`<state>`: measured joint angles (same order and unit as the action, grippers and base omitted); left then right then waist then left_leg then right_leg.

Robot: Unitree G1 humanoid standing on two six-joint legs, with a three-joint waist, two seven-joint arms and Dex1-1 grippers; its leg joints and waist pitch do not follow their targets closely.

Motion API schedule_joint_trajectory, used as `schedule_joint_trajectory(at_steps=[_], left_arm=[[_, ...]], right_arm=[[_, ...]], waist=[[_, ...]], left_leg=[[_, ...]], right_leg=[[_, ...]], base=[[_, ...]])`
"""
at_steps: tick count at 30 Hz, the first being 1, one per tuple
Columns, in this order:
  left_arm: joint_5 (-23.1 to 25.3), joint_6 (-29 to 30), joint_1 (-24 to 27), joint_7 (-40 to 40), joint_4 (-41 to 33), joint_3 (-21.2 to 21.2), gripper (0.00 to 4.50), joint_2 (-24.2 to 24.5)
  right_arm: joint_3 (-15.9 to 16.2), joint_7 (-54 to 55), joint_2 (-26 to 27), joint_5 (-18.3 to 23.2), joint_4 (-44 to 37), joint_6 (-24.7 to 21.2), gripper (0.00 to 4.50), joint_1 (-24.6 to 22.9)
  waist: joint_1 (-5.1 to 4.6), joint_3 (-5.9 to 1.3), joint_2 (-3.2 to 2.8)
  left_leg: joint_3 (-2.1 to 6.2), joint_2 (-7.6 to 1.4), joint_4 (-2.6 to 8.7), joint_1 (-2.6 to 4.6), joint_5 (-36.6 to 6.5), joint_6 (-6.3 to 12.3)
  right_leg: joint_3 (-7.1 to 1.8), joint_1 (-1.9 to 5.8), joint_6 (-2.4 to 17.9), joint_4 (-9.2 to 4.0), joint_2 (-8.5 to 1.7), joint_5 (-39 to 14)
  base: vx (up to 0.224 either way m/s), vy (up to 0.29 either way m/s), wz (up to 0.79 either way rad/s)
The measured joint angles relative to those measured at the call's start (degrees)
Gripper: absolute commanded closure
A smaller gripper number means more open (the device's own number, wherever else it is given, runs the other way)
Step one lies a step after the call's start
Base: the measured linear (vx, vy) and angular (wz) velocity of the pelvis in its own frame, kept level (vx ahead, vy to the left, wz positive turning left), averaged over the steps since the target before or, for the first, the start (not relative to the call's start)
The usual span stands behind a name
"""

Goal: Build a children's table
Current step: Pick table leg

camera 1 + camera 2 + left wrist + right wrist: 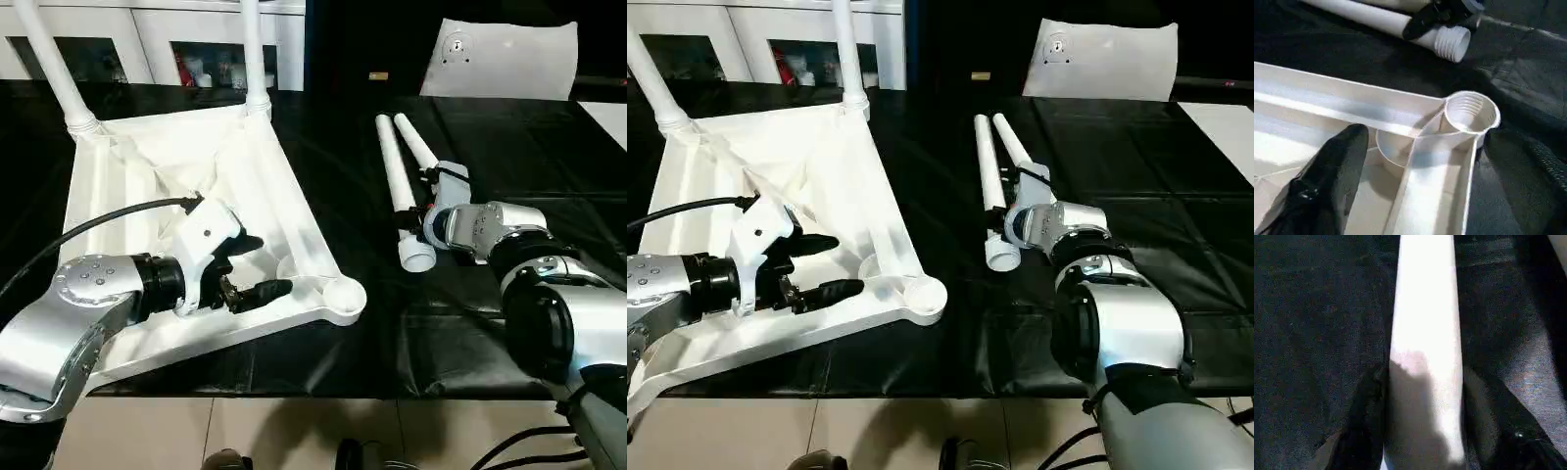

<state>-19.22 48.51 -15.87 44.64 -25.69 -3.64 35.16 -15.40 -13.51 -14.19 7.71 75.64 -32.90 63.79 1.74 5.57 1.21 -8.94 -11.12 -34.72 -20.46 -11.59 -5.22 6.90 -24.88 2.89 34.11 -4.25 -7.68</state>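
Two legs: already stand in the far sockets of the upturned table top.
Head view: left gripper spread wide, empty, over the near rim.
Left wrist: near socket empty.
Right wrist: right gripper straddles a loose leg; grip unclear, so close squarely before lifting.

The left gripper hovered at near left, fingers spread wide, silver forearm bent inward. The right gripper reached farther out at right, its fingers straddling a leg.
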Motion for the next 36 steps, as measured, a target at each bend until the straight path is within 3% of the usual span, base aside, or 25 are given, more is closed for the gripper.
schedule_joint_trajectory(at_steps=[4,8,12,15,20,24,27,36], left_arm=[[0.62,-0.75,-0.25,-1.56,1.35,-0.66,0.00,-1.09],[2.23,-2.78,-1.61,-5.94,5.29,-0.67,0.00,-5.19],[3.23,-5.43,-3.54,-10.08,7.87,0.10,0.00,-9.39],[3.38,-7.35,-5.23,-13.24,10.10,0.87,0.00,-12.53],[2.36,-8.42,-8.60,-16.34,13.86,2.86,0.00,-17.96],[-3.60,-8.11,-14.31,-17.98,18.37,8.22,0.00,-23.93],[-9.05,-6.20,-18.52,-19.28,20.91,12.14,0.00,-27.78],[-20.52,-1.39,-23.64,-21.90,26.85,19.28,0.00,-34.66]], right_arm=[[-0.15,-1.37,0.13,0.04,0.38,0.89,2.62,-0.01],[-0.63,-4.65,1.63,0.99,0.57,2.45,2.63,-0.02],[-3.04,-8.44,2.63,3.86,0.13,6.18,2.63,-0.16],[-4.55,-12.14,3.12,6.10,-3.08,8.78,2.63,-0.43],[-5.89,-21.85,5.07,11.36,-12.75,8.11,2.63,-4.82],[-6.52,-32.36,8.37,20.47,-30.70,1.58,2.64,-17.28],[-4.83,-37.25,8.90,25.43,-40.48,-3.63,2.64,-23.64],[-0.78,-43.19,8.82,32.98,-58.36,-12.28,2.64,-32.46]], waist=[[-0.03,-0.03,-0.05],[-0.07,-0.08,-0.26],[0.21,-0.10,-0.28],[0.31,-0.10,-0.28],[0.73,-0.13,-0.24],[1.77,-0.14,-0.24],[2.16,-0.15,-0.23],[3.23,-0.18,-0.25]], left_leg=[[0.00,-0.02,-0.05,-0.03,0.00,0.00],[0.00,-0.11,-0.18,-0.10,0.00,0.00],[-0.01,-0.15,-0.29,-0.15,0.00,0.00],[-0.01,-0.18,-0.40,-0.27,0.00,0.01],[0.02,-0.23,-0.54,-0.38,0.02,0.05],[0.08,-0.26,-0.62,-0.51,0.32,0.59],[0.06,-0.24,-0.63,-0.54,0.37,0.63],[0.11,-0.26,-0.71,-0.55,0.55,0.45]], right_leg=[[0.01,-0.01,0.05,0.05,0.00,0.03],[0.05,-0.04,0.15,0.10,0.04,0.09],[0.08,-0.04,0.16,0.14,0.04,0.10],[0.12,-0.07,0.47,0.17,0.04,0.29],[0.20,-0.07,0.56,0.19,0.05,0.34],[0.28,-0.07,0.53,0.09,0.06,0.43],[0.28,-0.05,0.40,-0.03,0.05,0.47],[0.55,0.05,0.05,-0.47,0.06,0.61]], base=[[0.000,0.000,0.00],[0.000,0.000,0.00],[0.000,0.000,0.00],[0.000,0.000,0.00],[0.000,0.000,0.00],[0.000,0.000,0.00],[0.000,0.000,0.00],[0.000,0.000,0.00]])
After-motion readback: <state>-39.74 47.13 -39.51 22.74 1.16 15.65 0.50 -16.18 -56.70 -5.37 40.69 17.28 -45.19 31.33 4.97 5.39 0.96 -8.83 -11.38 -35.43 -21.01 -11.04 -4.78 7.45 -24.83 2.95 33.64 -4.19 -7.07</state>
